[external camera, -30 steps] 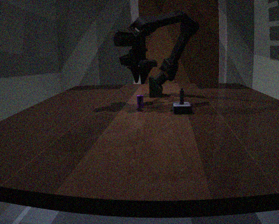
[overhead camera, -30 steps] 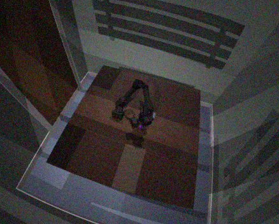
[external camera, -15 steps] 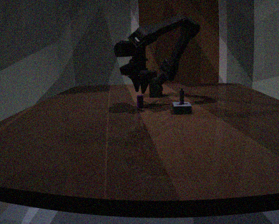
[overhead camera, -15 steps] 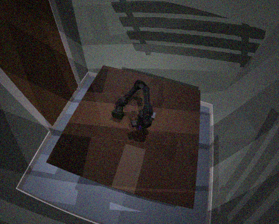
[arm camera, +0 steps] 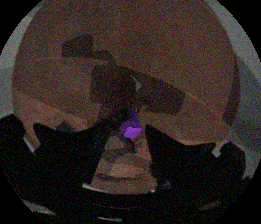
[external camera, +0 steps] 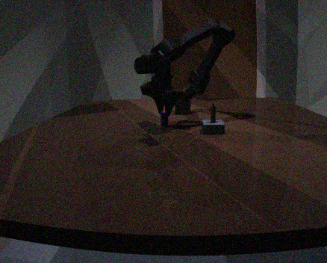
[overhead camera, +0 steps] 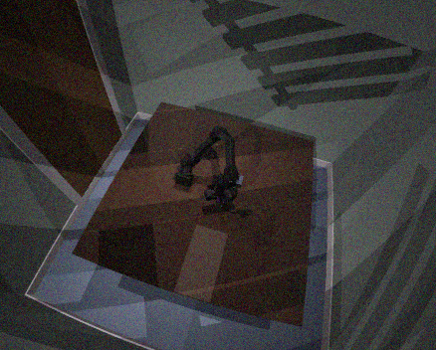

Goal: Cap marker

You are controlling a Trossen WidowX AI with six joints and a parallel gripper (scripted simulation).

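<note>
Standing upright, purple cap (arm camera: 131, 126).
</note>
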